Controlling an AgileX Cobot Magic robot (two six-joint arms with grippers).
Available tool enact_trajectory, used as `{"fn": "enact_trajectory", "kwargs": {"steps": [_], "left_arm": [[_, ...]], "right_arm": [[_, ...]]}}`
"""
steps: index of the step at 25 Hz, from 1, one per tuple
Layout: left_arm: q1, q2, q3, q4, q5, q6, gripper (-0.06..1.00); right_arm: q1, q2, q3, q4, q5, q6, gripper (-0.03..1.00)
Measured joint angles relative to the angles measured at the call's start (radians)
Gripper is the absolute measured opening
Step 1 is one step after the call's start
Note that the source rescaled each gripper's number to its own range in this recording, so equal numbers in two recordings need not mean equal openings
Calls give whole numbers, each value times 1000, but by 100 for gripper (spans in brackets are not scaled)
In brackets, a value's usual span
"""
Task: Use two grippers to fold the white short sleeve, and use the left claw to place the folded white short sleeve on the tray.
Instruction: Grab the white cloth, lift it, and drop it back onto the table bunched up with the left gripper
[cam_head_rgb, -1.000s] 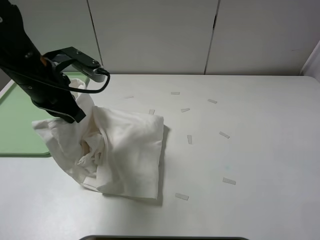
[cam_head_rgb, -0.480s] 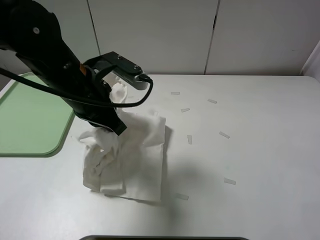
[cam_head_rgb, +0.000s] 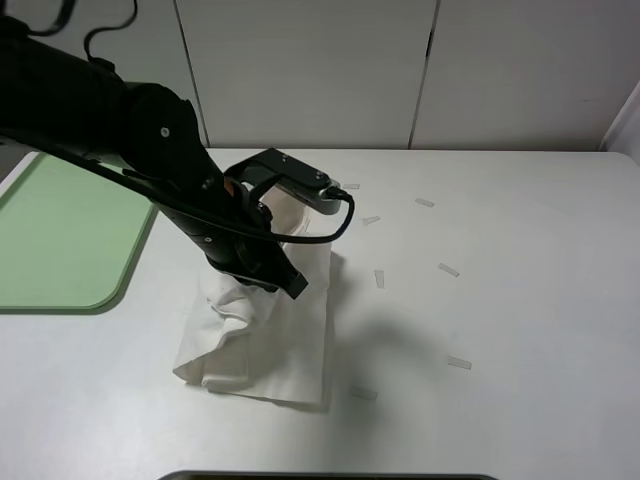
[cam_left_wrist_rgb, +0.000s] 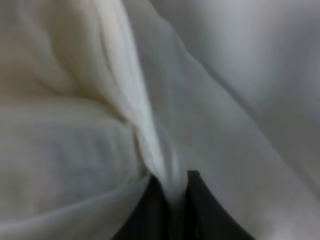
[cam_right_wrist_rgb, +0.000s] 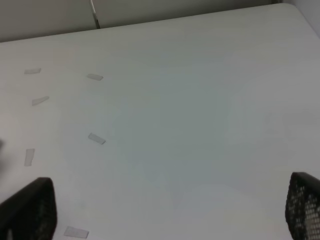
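On tabletop (cam_head_rgb: 520, 300), shirt (cam_head_rgb: 265, 345) lay bunched mid-table, apart from tray (cam_head_rgb: 60, 250). Our left hand (cam_left_wrist_rgb: 172, 200) pinched fabric fold; right hand (cam_right_wrist_rgb: 170, 220) spread wide, idle. We judged folding unfinished; next move needs laying fold down on shirt.

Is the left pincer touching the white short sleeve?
Touching. The left wrist view shows the white short sleeve pinched between the left pincer fingers.
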Motion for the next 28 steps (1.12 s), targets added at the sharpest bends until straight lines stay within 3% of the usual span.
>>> {"fn": "enact_trajectory", "kwargs": {"steps": [10,23,26,28], "left_arm": [[-15,136,0,-32,-252,0,1],[-69,206,0,-35,-452,-26,1],[-69,208,0,-35,-470,-26,9],[-69,209,0,-35,-482,-26,23]], "right_arm": [[0,0,0,0,0,0,100],[0,0,0,7,0,0,100],[0,0,0,7,0,0,100],[0,0,0,7,0,0,100]]}}
